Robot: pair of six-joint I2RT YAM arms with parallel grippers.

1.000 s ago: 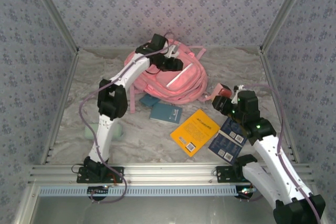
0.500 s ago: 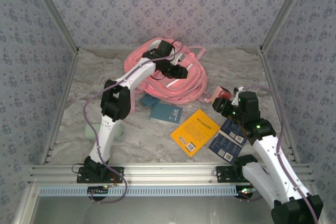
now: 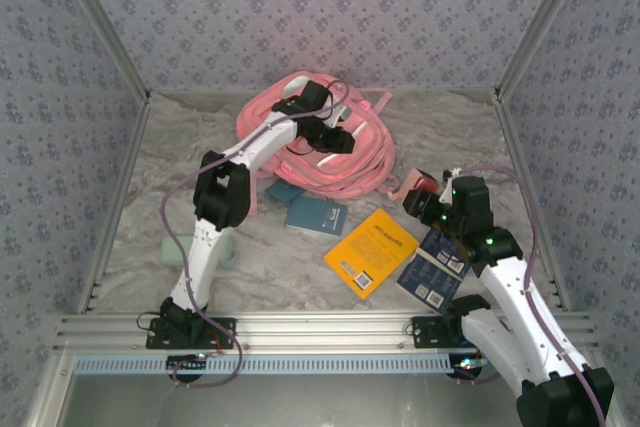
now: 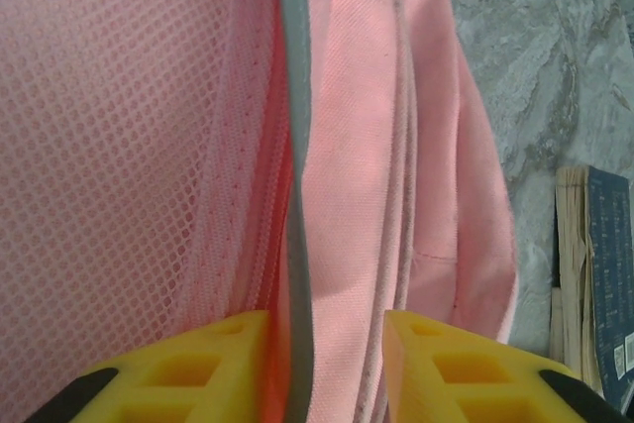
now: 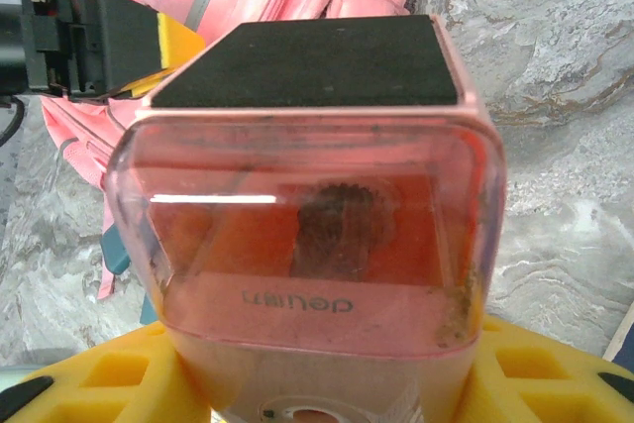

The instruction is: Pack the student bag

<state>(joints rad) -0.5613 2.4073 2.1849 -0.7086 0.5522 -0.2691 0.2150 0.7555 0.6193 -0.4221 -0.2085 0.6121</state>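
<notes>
The student bag (image 3: 350,162) is a big soft pink backpack lying at the back middle of the table. My left gripper (image 3: 335,137) is down on its top. In the left wrist view the yellow fingers (image 4: 213,364) stand on either side of a fold of pink fabric with a grey trim (image 4: 294,195); my left gripper (image 4: 325,344) is closing on that fold, mesh lining to its left. My right gripper (image 3: 425,190) hovers right of the bag, shut on a clear pink pencil sharpener (image 5: 317,215) with a black top; the right gripper (image 5: 327,373) clasps its base.
In front of the bag lie a teal notebook (image 3: 316,215), a smaller teal one (image 3: 284,191), a yellow book (image 3: 372,250) and dark blue booklets (image 3: 435,267). A pale green object (image 3: 226,249) sits beside the left arm. Patterned walls close in three sides.
My left gripper has moved a little right and down onto the bag and its jaws have narrowed on the fabric fold. The right arm, holding the sharpener, has barely moved.
</notes>
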